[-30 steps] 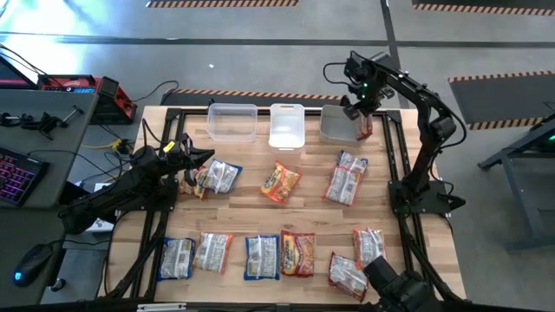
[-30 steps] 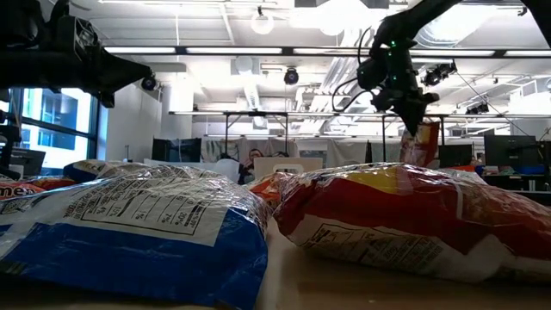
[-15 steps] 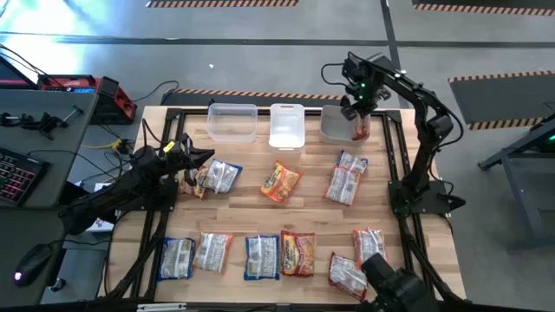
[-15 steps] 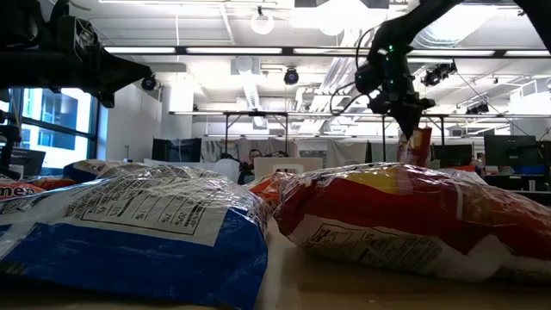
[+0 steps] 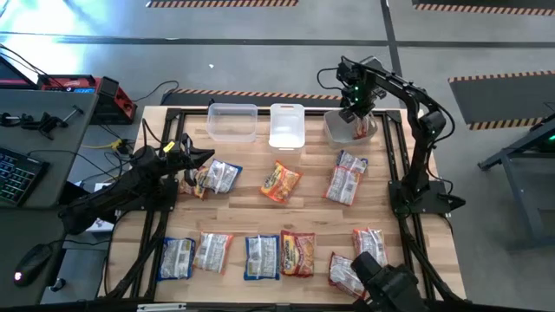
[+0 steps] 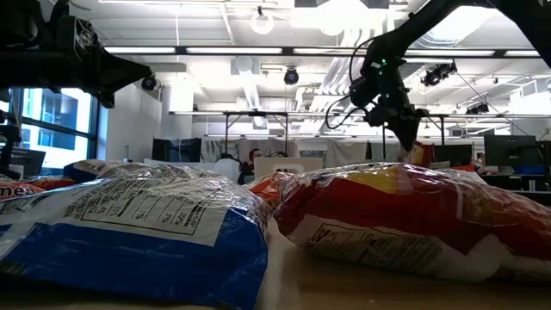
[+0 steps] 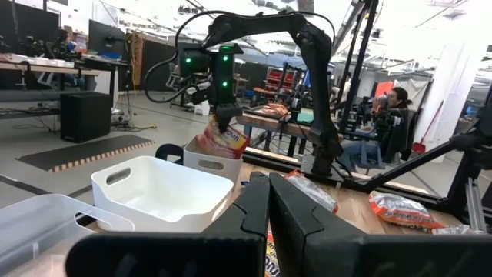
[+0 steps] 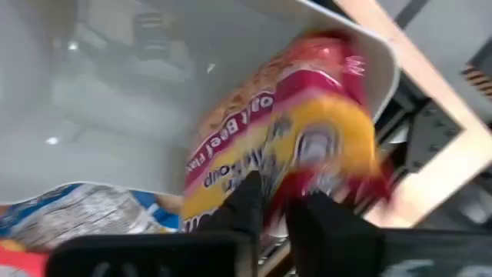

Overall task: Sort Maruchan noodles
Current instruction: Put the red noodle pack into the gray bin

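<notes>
Your right gripper [image 5: 354,115] hangs over the rightmost clear rectangular plastic bin [image 5: 334,132] at the far edge of the wooden slatted table [image 5: 308,204]; its dark fingers [image 8: 247,206] pinch the top edge of a red-and-yellow plastic ramen packet [image 8: 288,146], and the packet hangs below the gripper, inside the bin, tilted against the bin wall; the grip looks slack, yet the packet is not free of the fingers. Your left gripper [image 7: 268,201] is clenched on nothing, held above the table's left side, beside a blue-and-white ramen packet [image 5: 217,177]. To the right gripper's left stand two more bins, a white opaque bin [image 5: 287,126] and a clear lidless bin [image 5: 232,122]; on the near side of the right gripper lie a pink-and-white packet [image 5: 346,178] and an orange packet [image 5: 280,181]; farther toward the near edge a row of mixed packets [image 5: 261,256] lies flat on the table, well apart from both grippers.
</notes>
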You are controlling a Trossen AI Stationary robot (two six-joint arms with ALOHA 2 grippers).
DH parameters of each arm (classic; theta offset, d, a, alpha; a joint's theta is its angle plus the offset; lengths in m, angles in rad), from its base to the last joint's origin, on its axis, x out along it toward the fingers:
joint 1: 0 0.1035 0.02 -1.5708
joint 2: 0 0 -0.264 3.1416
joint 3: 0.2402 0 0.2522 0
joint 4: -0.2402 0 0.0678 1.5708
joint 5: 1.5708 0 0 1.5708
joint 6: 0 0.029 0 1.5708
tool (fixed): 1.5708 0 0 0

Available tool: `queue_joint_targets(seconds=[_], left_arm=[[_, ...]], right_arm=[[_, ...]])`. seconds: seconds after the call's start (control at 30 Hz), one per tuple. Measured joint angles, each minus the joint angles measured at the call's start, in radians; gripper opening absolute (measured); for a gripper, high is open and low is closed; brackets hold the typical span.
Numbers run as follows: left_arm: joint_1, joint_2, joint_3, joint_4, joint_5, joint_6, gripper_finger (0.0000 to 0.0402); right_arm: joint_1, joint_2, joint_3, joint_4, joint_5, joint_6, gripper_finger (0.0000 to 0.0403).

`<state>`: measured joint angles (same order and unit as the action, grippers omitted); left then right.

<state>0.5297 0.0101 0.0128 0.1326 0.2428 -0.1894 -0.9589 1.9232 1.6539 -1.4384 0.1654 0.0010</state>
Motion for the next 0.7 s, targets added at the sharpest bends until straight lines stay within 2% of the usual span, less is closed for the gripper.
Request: queue_joint_targets(seconds=[0.13, 0.27, 0.37, 0.47, 0.7], left_arm=[[0.000, 0.000, 0.000, 0.000, 0.000, 0.000, 0.0001], [0.000, 0.000, 0.000, 0.000, 0.000, 0.000, 0.0001], [0.000, 0.000, 0.000, 0.000, 0.000, 0.000, 0.0000], [0.000, 0.000, 0.000, 0.000, 0.000, 0.000, 0.0000], [0.000, 0.000, 0.000, -0.001, 0.001, 0.000, 0.0000]], right_arm=[[0.023, 0.000, 0.000, -0.031, 0.040, 0.062, 0.0103], [0.024, 0.000, 0.000, -0.042, 0.024, 0.137, 0.0173], [0.015, 0.000, 0.000, -0.034, 0.022, 0.219, 0.0207], [0.004, 0.000, 0.000, -0.027, 0.018, 0.309, 0.0218], [0.004, 0.000, 0.000, -0.019, -0.025, 0.421, 0.0215]])
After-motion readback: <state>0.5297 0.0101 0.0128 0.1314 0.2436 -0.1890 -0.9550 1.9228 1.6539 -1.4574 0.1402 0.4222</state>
